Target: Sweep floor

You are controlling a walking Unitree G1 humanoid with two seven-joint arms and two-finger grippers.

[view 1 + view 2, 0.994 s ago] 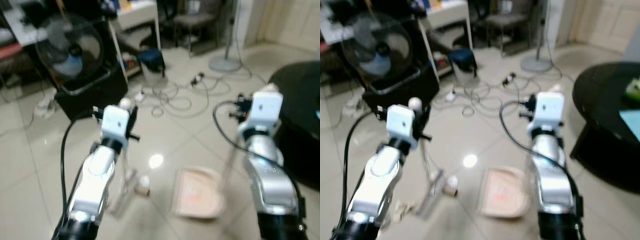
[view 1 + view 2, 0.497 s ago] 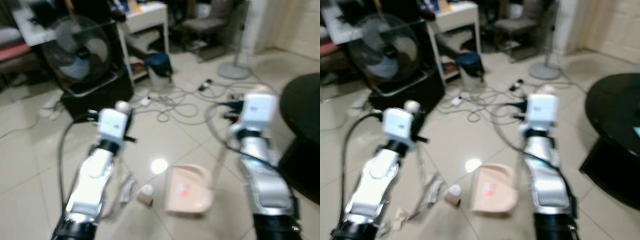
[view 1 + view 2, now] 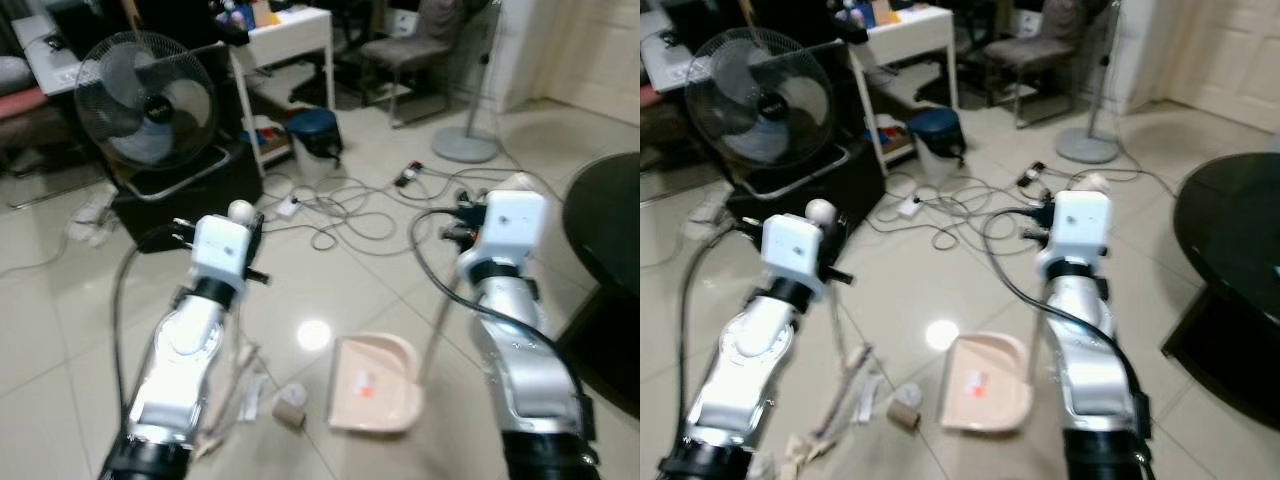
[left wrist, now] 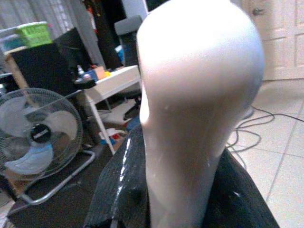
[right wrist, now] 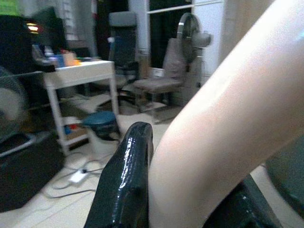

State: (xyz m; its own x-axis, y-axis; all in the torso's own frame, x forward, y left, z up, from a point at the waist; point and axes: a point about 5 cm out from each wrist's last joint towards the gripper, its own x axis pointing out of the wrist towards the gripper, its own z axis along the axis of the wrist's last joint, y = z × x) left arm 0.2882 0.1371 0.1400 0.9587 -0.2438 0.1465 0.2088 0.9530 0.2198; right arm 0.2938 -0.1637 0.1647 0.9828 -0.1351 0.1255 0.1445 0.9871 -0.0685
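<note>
Broom (image 3: pixel 243 366) head sits on the near floor beside scraps (image 3: pixel 290 408), left gripper (image 4: pixel 190 199) clamped on its white handle; right gripper (image 5: pixel 190 190) grips the dustpan (image 3: pixel 372 384) handle, pan just right of the scraps; since before, the view sharpened and the fan (image 3: pixel 148 98) barely shifted.

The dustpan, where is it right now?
The pink dustpan lies on the tiled floor between the robot's arms, right of a small brown scrap.
</note>
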